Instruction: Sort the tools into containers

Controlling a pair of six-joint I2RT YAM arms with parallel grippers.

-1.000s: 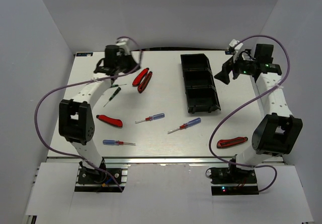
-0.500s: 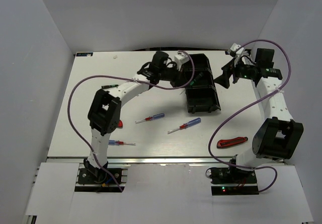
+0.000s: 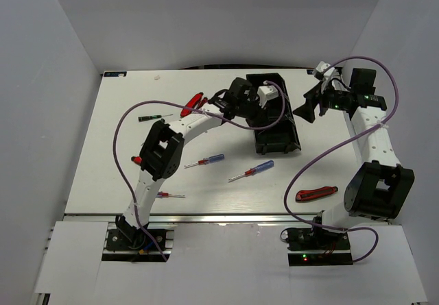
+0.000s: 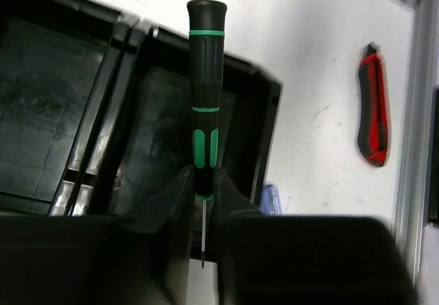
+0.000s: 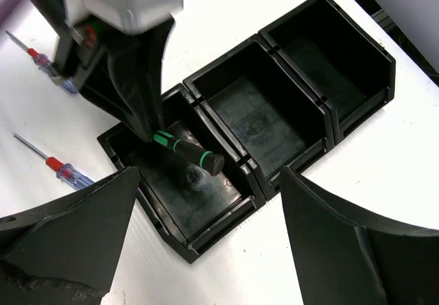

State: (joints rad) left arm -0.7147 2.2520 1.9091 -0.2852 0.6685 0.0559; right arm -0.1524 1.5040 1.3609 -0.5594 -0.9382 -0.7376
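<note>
My left gripper (image 3: 263,115) is shut on a black, green-banded screwdriver (image 4: 206,113) and holds it above the near end compartment of the black three-compartment tray (image 3: 291,122). The screwdriver (image 5: 185,151) is clear of the compartment floor. My right gripper (image 3: 309,106) is open and empty just right of the tray (image 5: 255,39). Its jaws stand wide apart in the right wrist view (image 5: 209,181). A thin green screwdriver (image 3: 152,118), three blue-and-red screwdrivers (image 3: 206,160) (image 3: 252,171) (image 3: 168,195) and red cutters (image 3: 315,194) lie on the table.
The left arm (image 3: 199,118) stretches across the table's middle and partly hides a red-handled tool (image 3: 137,160). The other two tray compartments hold nothing. One red cutter (image 4: 372,106) lies by the near right table edge.
My left arm has swung from the far left of the table across to the tray, carrying the green-banded screwdriver. My right gripper has stayed beside the tray.
</note>
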